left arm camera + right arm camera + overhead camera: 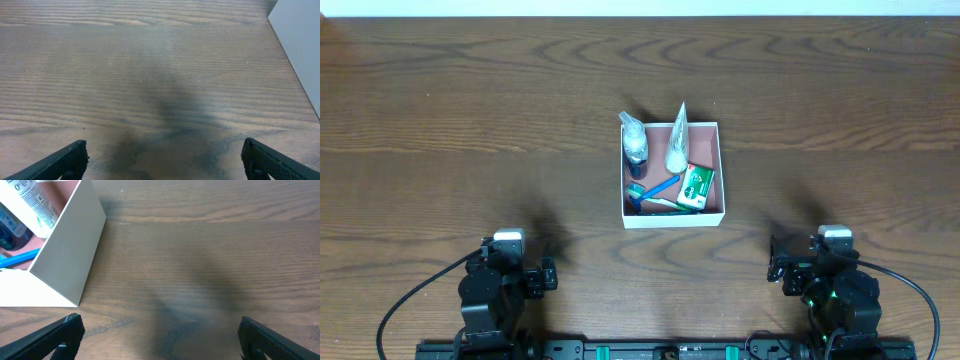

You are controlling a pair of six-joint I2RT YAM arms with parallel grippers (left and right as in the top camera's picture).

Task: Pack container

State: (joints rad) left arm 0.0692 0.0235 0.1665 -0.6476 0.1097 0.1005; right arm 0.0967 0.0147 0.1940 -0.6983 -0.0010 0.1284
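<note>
Packing looks finished (small green box inside the container). The left end effector and right end effector are spread wide, empty — likely only parking remains.

The shallow square white cardboard box runs off the right wrist view's edge; lettering on the small green carton is unreadable.
</note>
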